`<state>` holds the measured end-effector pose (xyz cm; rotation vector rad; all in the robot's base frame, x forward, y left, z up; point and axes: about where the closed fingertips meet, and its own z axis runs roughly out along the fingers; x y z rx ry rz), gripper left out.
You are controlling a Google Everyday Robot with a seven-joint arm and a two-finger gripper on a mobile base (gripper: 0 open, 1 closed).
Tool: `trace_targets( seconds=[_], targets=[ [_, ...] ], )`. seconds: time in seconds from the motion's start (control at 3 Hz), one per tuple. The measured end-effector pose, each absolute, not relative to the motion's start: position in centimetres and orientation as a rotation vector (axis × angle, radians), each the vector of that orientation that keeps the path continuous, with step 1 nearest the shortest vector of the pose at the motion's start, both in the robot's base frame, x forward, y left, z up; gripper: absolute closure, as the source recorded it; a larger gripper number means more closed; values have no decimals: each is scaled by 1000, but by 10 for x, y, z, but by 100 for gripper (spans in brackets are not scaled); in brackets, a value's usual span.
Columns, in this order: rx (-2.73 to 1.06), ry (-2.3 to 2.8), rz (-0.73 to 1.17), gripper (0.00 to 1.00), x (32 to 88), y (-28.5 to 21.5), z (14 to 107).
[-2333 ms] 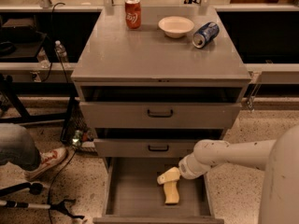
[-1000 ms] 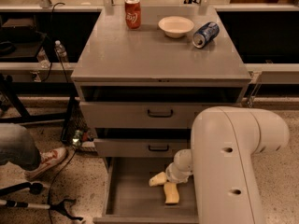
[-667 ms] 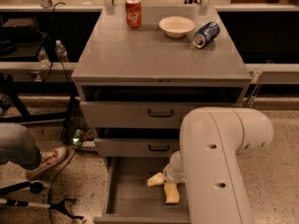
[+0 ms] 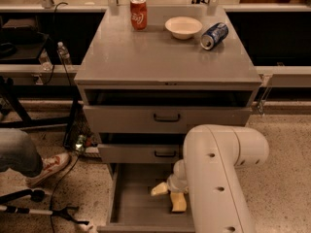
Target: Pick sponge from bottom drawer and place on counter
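Camera view, looking down at a grey drawer cabinet from the front

We note the bottom drawer (image 4: 133, 205) pulled well out, its flat grey floor showing. The two drawers above it, each with a black handle, stand only slightly out, with a dark gap over each front.

The thick cream-white arm (image 4: 218, 178) fills the lower right and bends down into the bottom drawer. At its end the tool (image 4: 166, 192) sits low over the drawer floor, right of centre, with a pale cream part jutting to the left. We cannot tell whether the tool is spread or pressed together; the arm hides much of it.

The sponge (image 4: 178, 203) lies in the bottom drawer, a small yellow block just below the tool and against the arm's edge. We cannot tell whether the tool touches it, but it does not grip it.

On the surface (image 4: 146, 57), along the far edge:
- a red soda can (image 4: 138, 13) upright, left of centre
- a white bowl (image 4: 183, 27) just to its right
- a blue can (image 4: 214, 35) on its side, near the right edge

At the left we see a jeans leg (image 4: 17, 152) and a sneaker (image 4: 48, 165) on the speckled floor, cables nearby
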<state>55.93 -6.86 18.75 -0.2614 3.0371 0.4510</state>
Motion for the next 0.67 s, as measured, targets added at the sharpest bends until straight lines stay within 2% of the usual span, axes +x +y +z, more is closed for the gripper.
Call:
trace_targets(
  seconds=[0.67],
  targets=[
    [-334,3030,397,0,565,-76,137]
  ],
)
